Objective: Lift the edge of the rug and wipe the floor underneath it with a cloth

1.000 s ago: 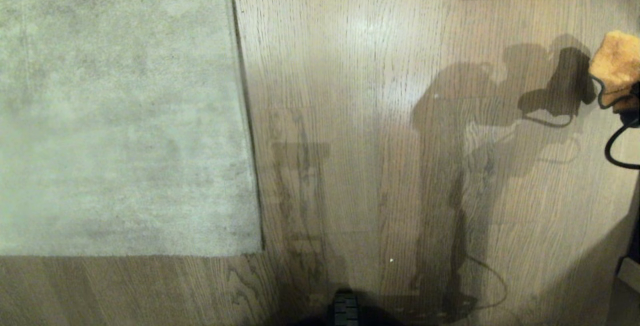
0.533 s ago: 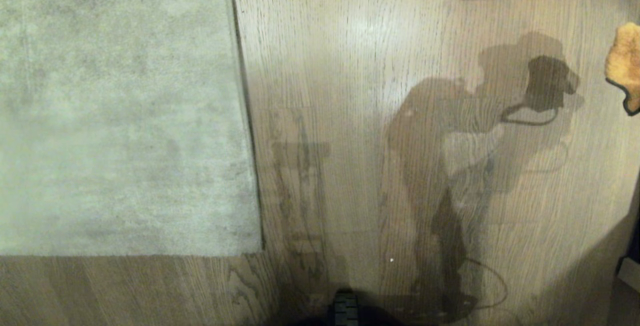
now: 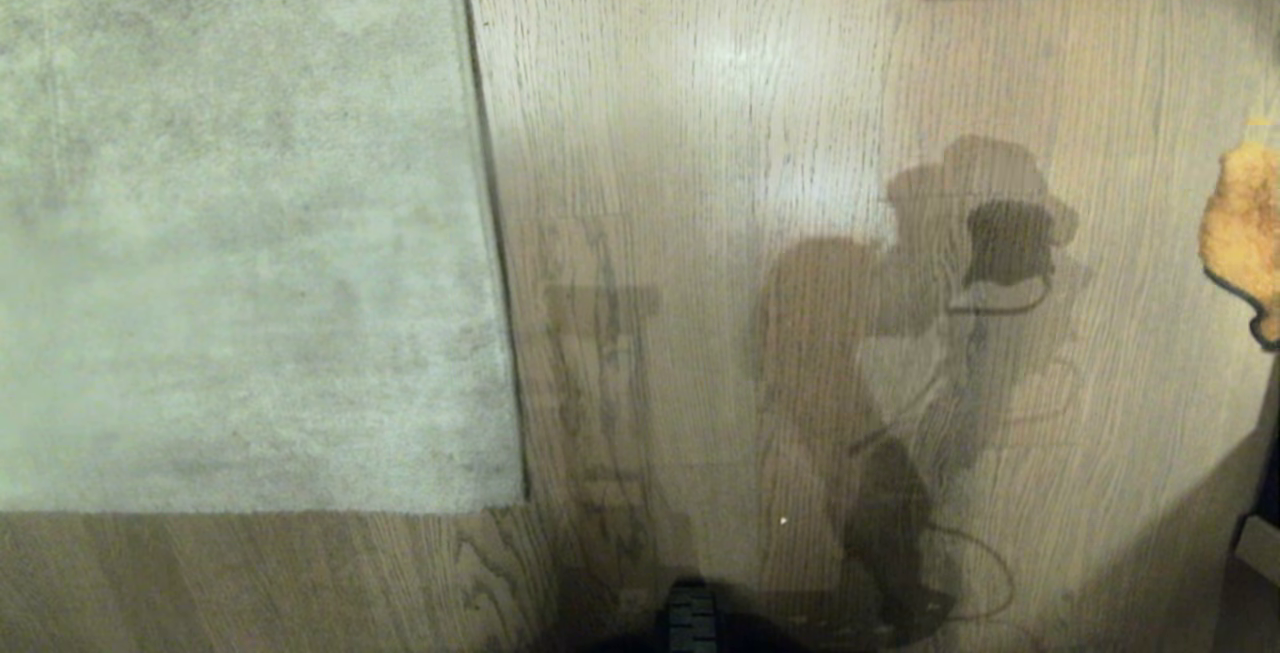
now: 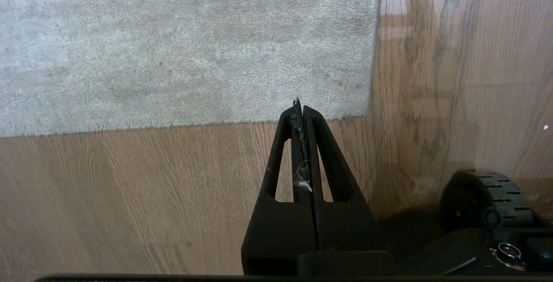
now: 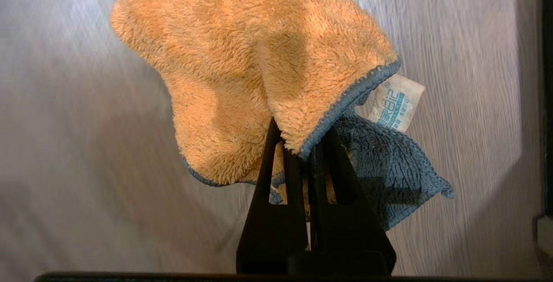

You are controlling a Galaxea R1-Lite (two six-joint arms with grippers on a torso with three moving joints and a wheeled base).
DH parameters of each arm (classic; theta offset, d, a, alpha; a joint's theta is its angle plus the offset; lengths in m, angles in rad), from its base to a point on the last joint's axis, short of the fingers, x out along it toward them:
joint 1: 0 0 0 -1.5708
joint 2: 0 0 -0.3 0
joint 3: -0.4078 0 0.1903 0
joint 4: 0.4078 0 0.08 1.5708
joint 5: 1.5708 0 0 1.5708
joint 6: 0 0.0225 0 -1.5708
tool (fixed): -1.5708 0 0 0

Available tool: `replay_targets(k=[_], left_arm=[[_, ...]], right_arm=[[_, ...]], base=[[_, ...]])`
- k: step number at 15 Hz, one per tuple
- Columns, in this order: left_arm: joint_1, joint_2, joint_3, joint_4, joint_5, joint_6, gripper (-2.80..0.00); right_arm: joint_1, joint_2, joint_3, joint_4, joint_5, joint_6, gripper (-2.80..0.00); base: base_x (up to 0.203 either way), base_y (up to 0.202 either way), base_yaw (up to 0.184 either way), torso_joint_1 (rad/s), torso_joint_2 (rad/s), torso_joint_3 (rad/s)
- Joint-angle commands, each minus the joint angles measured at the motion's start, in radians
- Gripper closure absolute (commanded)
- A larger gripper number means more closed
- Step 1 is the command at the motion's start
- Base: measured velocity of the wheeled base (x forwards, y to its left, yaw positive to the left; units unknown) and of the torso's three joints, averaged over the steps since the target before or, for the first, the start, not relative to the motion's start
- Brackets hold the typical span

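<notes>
The fluffy orange-yellow terry cloth with a blue back [image 5: 268, 66] is pinched in my right end effector [image 5: 309, 152], which is clamped on its fold, above the shiny grey-brown wood-plank floor [image 3: 700, 133], well apart from the rug. I think the cloth is soft, light and floppy. The thin dark bound rug edge [image 3: 495, 233] of the big mottled grey-beige rug [image 3: 230, 233] lies flat. It looks bendy, so I would grab it near the corner. My left end effector [image 4: 301, 107] is pressed together, holding nothing, well above that corner.
</notes>
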Motion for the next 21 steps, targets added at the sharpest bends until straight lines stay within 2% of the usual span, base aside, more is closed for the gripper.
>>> replay_targets(k=[1, 5, 9, 18, 21], left_arm=[[0.0, 0.002, 0.0, 0.0, 0.0, -0.001, 0.0], [0.001, 0.001, 0.0, 0.0, 0.0, -0.001, 0.0], [0.001, 0.002, 0.0, 0.0, 0.0, 0.0, 0.0], [0.0, 0.001, 0.0, 0.0, 0.0, 0.0, 0.0], [0.0, 0.002, 0.0, 0.0, 0.0, -0.001, 0.0]], right_arm=[[0.043, -0.173, 0.118, -0.004, 0.0, -0.016, 0.0], [0.095, -0.386, 0.303, 0.008, -0.002, -0.096, 0.0], [0.186, -0.535, 0.415, 0.056, 0.0, -0.195, 0.0], [0.195, -0.88, 0.433, 0.445, 0.0, -0.245, 0.0], [0.194, -0.91, 0.433, 0.508, -0.044, -0.274, 0.0]], base=[[0.0, 0.0, 0.0, 0.0, 0.0, 0.0], [0.0, 0.0, 0.0, 0.0, 0.0, 0.0], [0.0, 0.0, 0.0, 0.0, 0.0, 0.0], [0.0, 0.0, 0.0, 0.0, 0.0, 0.0], [0.0, 0.0, 0.0, 0.0, 0.0, 0.0]])
